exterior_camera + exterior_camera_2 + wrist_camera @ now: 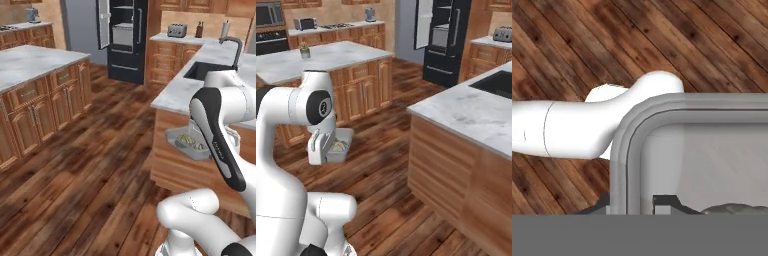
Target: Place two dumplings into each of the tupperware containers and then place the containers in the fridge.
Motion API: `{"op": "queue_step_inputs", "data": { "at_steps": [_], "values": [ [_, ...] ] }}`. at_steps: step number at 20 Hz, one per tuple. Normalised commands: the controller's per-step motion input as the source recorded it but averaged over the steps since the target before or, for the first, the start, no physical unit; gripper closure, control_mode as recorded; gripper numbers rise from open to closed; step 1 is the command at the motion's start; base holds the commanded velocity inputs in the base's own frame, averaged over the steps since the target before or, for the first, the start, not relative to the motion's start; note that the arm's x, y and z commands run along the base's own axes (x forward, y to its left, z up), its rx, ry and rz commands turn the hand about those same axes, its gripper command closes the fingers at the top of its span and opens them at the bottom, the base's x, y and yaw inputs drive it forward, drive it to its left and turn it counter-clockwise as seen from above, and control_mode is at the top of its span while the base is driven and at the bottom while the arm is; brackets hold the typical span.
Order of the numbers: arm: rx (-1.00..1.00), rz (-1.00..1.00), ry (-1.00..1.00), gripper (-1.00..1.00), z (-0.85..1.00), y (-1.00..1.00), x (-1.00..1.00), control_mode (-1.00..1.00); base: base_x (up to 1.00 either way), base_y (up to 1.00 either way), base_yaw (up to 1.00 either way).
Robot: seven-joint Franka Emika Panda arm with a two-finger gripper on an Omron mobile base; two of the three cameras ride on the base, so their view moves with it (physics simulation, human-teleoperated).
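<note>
A whitish tupperware container (186, 142) hangs in the air above the wooden floor, beside the counter's end. My gripper (632, 204) is shut on its rim (619, 150), with one dark fingertip on each side of the wall. Dumplings (188, 140) lie inside the container; one dumpling (732, 209) peeks in at the bottom of the hand view. In the right base view the container (341, 145) sticks out past my hand, with the dumplings (338, 146) in it. The dark fridge (125, 40) stands at the far end of the room with its door (103, 22) swung open. It also appears as the fridge (448, 35).
A marble-topped island (30, 65) runs along the left. A counter (175, 97) with a sink (210, 70) and a toaster (177, 31) stands on the right, close to the held container. A wide strip of wooden floor (100, 150) leads between them toward the fridge.
</note>
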Motion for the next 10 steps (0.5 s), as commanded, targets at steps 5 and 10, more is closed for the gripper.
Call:
{"op": "queue_step_inputs", "data": {
  "at_steps": [5,10],
  "values": [
    [0.00,0.00,0.00,1.00,0.00,0.00,0.00,1.00,1.00,1.00,-0.44],
    [0.00,0.00,0.00,1.00,0.00,0.00,0.00,1.00,1.00,1.00,-0.48]
  ]
}}
